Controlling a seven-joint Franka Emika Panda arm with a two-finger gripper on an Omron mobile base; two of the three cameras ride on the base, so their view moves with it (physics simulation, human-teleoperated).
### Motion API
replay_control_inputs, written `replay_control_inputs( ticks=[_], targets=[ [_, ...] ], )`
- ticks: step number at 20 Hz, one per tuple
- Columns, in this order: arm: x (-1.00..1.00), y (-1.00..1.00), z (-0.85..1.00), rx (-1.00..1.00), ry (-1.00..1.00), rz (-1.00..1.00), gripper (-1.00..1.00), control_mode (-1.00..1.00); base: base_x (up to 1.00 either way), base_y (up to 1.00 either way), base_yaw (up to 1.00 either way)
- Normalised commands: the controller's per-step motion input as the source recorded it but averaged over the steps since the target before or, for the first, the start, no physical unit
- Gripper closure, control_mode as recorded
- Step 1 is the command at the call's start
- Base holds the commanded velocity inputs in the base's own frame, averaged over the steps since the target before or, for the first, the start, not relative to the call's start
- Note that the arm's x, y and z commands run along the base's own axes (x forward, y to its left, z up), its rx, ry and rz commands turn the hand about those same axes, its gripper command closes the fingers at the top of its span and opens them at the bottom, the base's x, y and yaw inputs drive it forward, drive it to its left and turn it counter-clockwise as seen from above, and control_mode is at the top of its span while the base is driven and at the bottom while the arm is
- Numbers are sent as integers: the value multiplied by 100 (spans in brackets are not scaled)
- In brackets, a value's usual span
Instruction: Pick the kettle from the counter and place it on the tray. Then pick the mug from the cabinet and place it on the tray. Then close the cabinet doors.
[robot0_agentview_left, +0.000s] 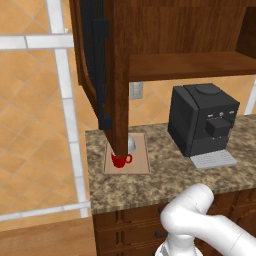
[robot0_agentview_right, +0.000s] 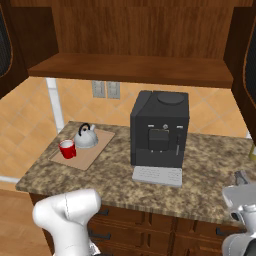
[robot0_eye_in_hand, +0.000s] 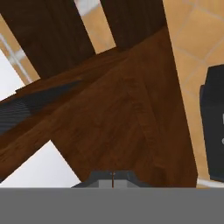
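The silver-grey kettle (robot0_agentview_right: 86, 138) and the red mug (robot0_agentview_right: 67, 149) both stand on the tan tray (robot0_agentview_right: 92, 151) at the left end of the granite counter (robot0_agentview_right: 210, 170). In the left base view the mug (robot0_agentview_left: 120, 160) shows on the tray (robot0_agentview_left: 140, 160), and the kettle (robot0_agentview_left: 132, 144) is mostly hidden behind the open left cabinet door (robot0_agentview_left: 107, 75). The cabinet (robot0_agentview_right: 130, 67) stands open, with the right door (robot0_agentview_right: 247, 65) swung out too. My gripper (robot0_eye_in_hand: 112, 176) is shut on nothing and points at dark door wood close ahead. It also shows low at the right, beneath the right door (robot0_agentview_right: 242, 177).
A large black coffee machine (robot0_agentview_right: 160, 130) stands mid-counter with its grey drip tray (robot0_agentview_right: 157, 175) in front. Dark wooden drawers (robot0_agentview_left: 130, 225) run under the counter. Wall outlets (robot0_agentview_right: 106, 89) sit on the tiled backsplash. My white arm (robot0_agentview_left: 200, 220) rises in front of the drawers.
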Motion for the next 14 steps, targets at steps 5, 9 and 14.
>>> replay_control_inputs(
  ticks=[5,9,14],
  targets=[
    [12,-43,7,15,-14,0,100,-100,0,0,0],
    [3,-38,13,16,-17,0,100,-100,0,0,0],
    [0,-46,25,15,-12,0,100,-100,0,0,0]
  ],
)
